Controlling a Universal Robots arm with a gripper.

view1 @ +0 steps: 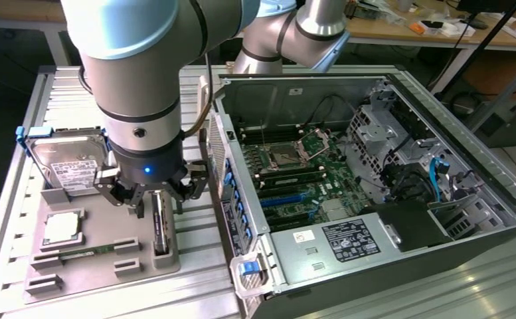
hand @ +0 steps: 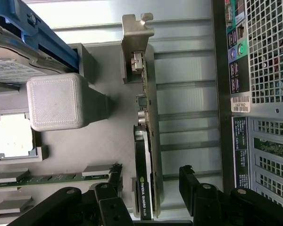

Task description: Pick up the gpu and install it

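Observation:
The gpu (view1: 161, 226) stands on its edge in a slot of the grey parts tray (view1: 107, 272), left of the computer case in the exterior view. It is a thin dark card with a silver bracket. My gripper (view1: 151, 198) hangs low right over it, open, one finger on each side and not pressing the card. In the wrist view the gpu (hand: 146, 141) runs lengthwise between my black fingertips (hand: 114, 172), with its silver bracket (hand: 137, 33) at the far end. The open case (view1: 497, 219) lies on its side with the motherboard (view1: 302, 176) exposed.
On the tray lie a hard drive with blue rails (view1: 67, 163), a square processor (view1: 63, 227) and a green memory stick (view1: 80, 254). A grey printed block (hand: 56, 101) stands beside the gpu. The case's rear grille (hand: 264, 56) is close on the other side.

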